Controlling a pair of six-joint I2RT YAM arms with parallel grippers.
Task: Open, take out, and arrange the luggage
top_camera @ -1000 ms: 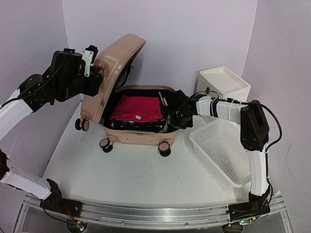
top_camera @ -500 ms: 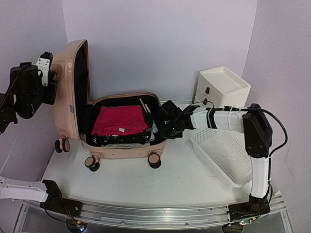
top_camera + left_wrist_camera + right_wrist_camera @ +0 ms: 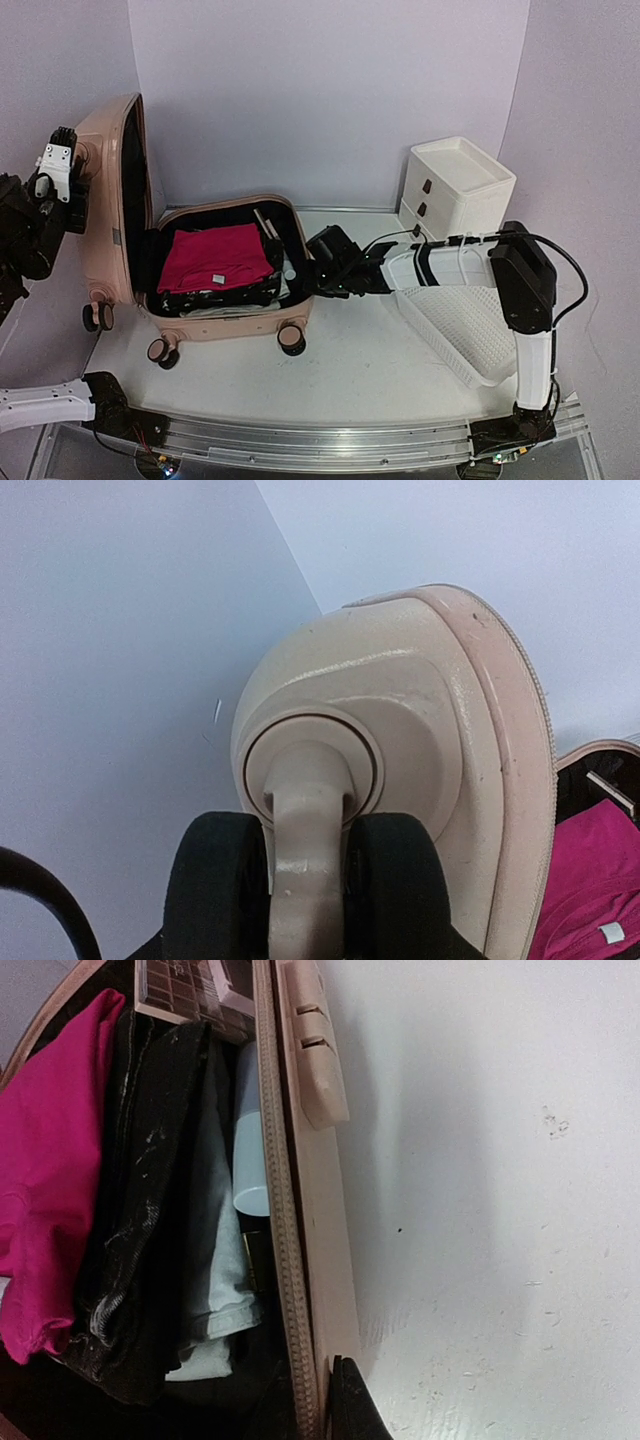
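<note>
The pale-pink luggage lies open on the table, its lid standing upright at the far left. Inside lie a magenta garment, black cloth and pale denim. My left gripper is shut on the caster wheel at the lid's top corner; the wheel's twin black tyres fill the left wrist view. My right gripper is shut on the base's right wall, one dark fingertip outside it, the other inside.
A white perforated basket leans under my right arm at the right. Behind it stands a white drawer unit with brown handles. The lilac side wall is close behind the lid and my left arm. A white tube lies along the inner rim.
The lid has swung from half open to upright as my left arm pulled it left. The whole suitcase slid left across the table, and my right gripper followed its right wall.
</note>
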